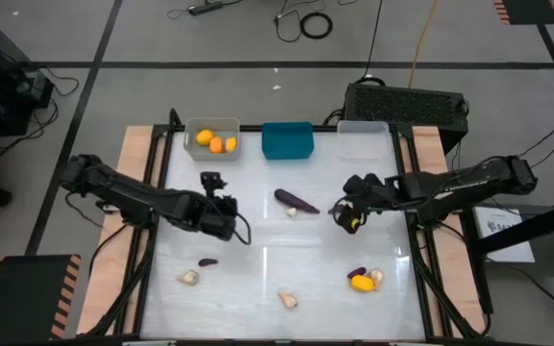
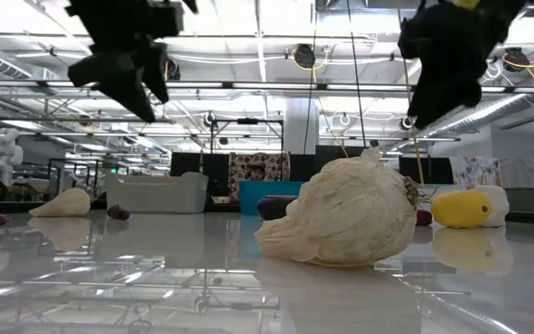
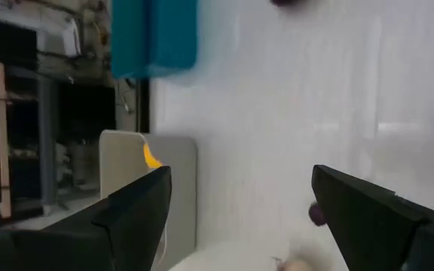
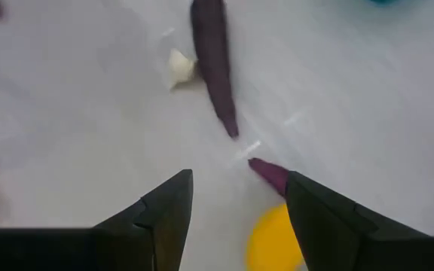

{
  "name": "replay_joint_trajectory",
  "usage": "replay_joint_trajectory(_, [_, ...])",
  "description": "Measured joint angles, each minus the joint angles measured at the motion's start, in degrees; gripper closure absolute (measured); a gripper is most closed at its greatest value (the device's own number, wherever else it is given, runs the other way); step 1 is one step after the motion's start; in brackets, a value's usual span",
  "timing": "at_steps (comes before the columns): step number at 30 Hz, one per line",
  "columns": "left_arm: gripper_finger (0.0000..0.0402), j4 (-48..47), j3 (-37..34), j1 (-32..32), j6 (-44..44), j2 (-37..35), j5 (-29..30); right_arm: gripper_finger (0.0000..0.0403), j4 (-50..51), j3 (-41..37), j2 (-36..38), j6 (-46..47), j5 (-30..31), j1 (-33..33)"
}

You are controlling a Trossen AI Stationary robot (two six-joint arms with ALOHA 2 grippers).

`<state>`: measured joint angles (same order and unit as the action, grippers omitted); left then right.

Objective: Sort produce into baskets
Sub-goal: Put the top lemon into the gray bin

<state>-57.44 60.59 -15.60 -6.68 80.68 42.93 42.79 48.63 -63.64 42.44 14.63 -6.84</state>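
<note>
The grey basket (image 1: 192,144) at the far edge holds three yellow fruits (image 1: 216,143). Beside it stand the teal basket (image 1: 288,142) and the translucent one (image 1: 364,128). A long purple eggplant (image 1: 296,200) and a garlic bulb (image 1: 291,212) lie mid-table. My left gripper (image 1: 214,187) hangs open above the table, just near of the grey basket (image 3: 164,181). My right gripper (image 1: 344,216) hangs open right of the eggplant (image 4: 213,68). Below it lie a small purple piece (image 4: 268,173) and a yellow fruit (image 4: 273,241). Nothing sits between either gripper's fingertips.
More produce lies toward the near edge: a purple piece (image 1: 208,261) and garlic (image 1: 189,277) at the left, a garlic bulb (image 1: 288,300) in the middle, and a yellow fruit (image 1: 361,284) with garlic (image 1: 376,277) at the right. A black box (image 1: 404,104) stands behind the table.
</note>
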Motion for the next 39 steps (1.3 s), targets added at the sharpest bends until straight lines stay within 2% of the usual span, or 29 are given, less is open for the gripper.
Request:
replay_joint_trajectory(3, [0.0075,1.7,-4.9,0.8,-0.1,-8.0,0.6,0.0200,7.5,5.1,-3.1,5.2,-0.5,0.3])
replay_joint_trajectory(7, [0.0075,11.0,-12.4,1.4,-0.4,-24.1,0.3,0.0200,13.6,8.8,-8.0,10.7,-5.1,1.6])
replay_joint_trajectory(12, [0.0075,35.5,-23.8,1.3,-0.5,-43.0,-5.7,0.0200,15.8,9.0,-14.7,11.1,-11.8,3.3])
replay_joint_trajectory(15, [0.0075,50.5,-31.7,1.4,0.1,-49.7,-13.5,0.0200,16.3,9.0,-17.9,10.4,-16.8,4.4])
replay_joint_trajectory(18, [0.0075,60.4,-38.0,1.3,2.0,-51.9,-18.9,0.0199,16.1,9.0,-19.9,10.1,-17.8,5.5])
replay_joint_trajectory(23, [0.0075,73.2,-45.7,1.3,1.3,-50.4,-18.9,0.0195,17.1,9.1,-21.6,10.3,-17.7,7.7])
replay_joint_trajectory(28, [0.0075,83.2,-47.2,1.3,2.5,-48.4,-22.4,0.0175,18.8,9.1,-23.0,6.6,-15.8,10.6])
replay_joint_trajectory(32, [0.0075,82.9,-47.2,1.3,2.5,-47.9,-29.4,0.0144,17.2,9.1,-23.7,4.5,-15.2,12.2])
replay_joint_trajectory(39, [0.0075,81.5,-47.2,1.3,1.0,-47.0,-29.2,0.0109,16.9,9.1,-25.0,6.2,-15.2,12.3])
